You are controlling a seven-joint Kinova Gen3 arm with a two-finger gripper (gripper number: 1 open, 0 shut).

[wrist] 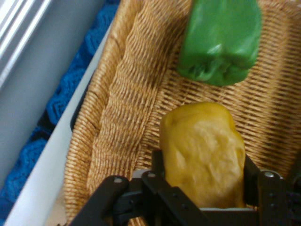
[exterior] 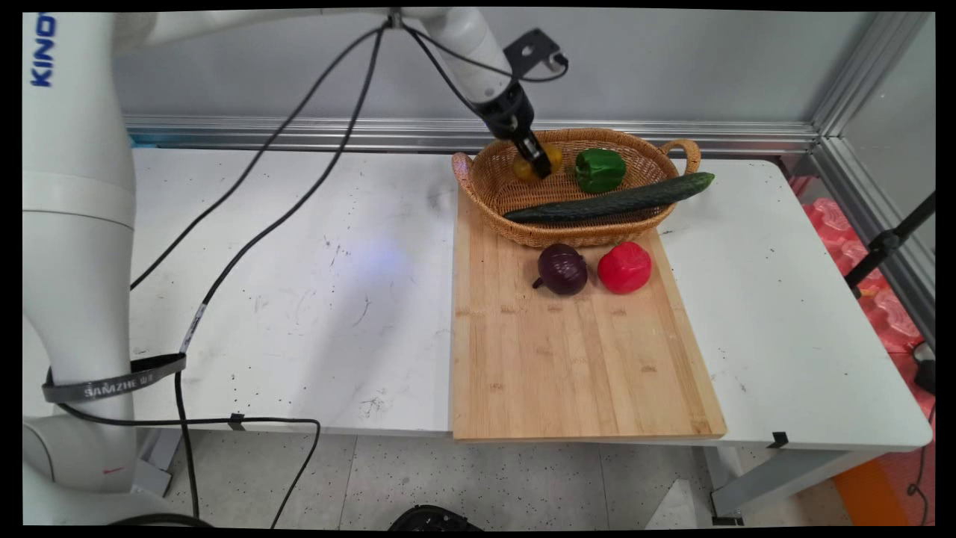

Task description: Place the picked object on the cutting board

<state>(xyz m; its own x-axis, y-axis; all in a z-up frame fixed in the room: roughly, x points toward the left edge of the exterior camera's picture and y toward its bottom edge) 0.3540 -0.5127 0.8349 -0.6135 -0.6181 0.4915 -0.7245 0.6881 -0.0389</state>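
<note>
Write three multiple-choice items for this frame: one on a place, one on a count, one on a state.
1. Where does the red pepper lie?
A. in the basket
B. on the cutting board
C. on the bare table

2. How many vegetables are in the wicker basket?
A. one
B. three
C. five

3. What is the gripper doing?
A. hanging open above the board
B. closed on the yellow pepper
C. closed on the cucumber

Key: 1 B, it sits on the cutting board beside the red onion. 2 B, yellow pepper, green pepper and cucumber. 3 B, the hand view shows the fingers pressed against its sides.
</note>
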